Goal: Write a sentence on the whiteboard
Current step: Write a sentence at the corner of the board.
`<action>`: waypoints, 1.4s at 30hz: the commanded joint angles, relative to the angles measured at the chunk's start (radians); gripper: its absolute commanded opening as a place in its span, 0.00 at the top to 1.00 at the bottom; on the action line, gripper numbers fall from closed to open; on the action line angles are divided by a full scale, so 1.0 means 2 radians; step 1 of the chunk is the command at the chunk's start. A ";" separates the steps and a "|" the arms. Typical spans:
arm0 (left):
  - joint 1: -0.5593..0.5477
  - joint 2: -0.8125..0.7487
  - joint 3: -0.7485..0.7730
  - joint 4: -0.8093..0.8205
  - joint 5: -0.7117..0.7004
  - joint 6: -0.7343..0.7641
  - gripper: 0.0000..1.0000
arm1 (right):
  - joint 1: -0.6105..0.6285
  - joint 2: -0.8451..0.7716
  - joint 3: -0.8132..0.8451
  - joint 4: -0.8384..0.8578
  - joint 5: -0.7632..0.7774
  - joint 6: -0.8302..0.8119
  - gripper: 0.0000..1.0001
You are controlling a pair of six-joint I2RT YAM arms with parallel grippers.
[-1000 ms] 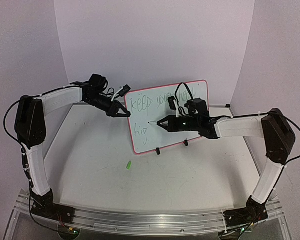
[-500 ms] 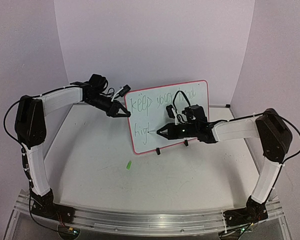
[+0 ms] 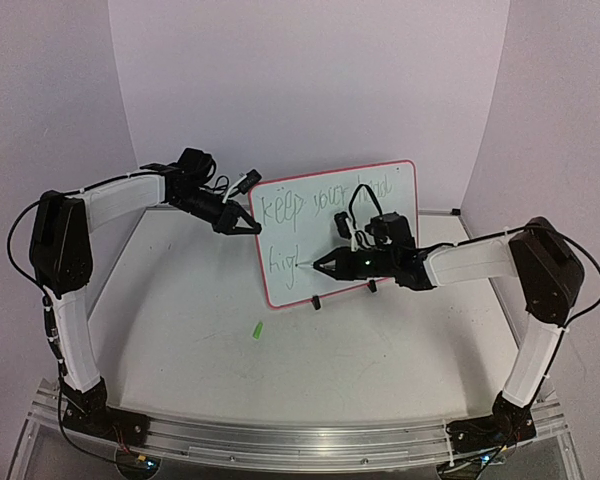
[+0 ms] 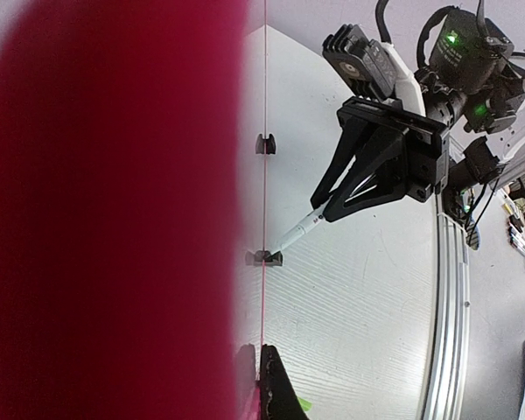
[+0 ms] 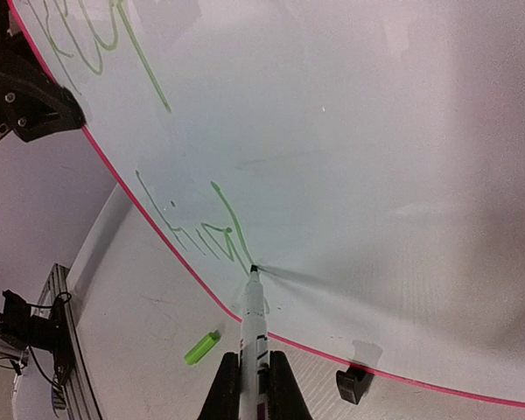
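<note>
The whiteboard [image 3: 325, 230] stands upright mid-table, its left rim pinched by the left gripper [image 3: 248, 226]. The right gripper [image 3: 315, 266], clamped on a green marker [image 5: 254, 306], sets the tip after "hig" on the second line, so the writing looks nearly finished. The next stroke should run rightward, lightly; blank board lies to the right, the pink rim is close below, and the cap [image 3: 257, 329] lies well apart

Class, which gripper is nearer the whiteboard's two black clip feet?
Right. The right gripper, holding a marker, hovers just above the clip feet; the left gripper holds the whiteboard by its left edge, farther off.
</note>
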 commanded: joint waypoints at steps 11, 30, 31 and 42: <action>-0.014 -0.016 -0.010 -0.014 -0.020 0.020 1.00 | -0.002 -0.040 -0.026 0.051 0.056 0.016 1.00; -0.015 -0.016 -0.010 -0.015 -0.021 0.021 1.00 | -0.002 -0.016 -0.042 0.028 0.048 0.011 1.00; -0.015 -0.016 -0.010 -0.015 -0.021 0.020 1.00 | -0.002 -0.016 -0.043 0.028 0.048 0.011 1.00; -0.016 -0.017 -0.010 -0.015 -0.023 0.021 1.00 | -0.002 -0.061 -0.064 0.045 0.019 -0.002 1.00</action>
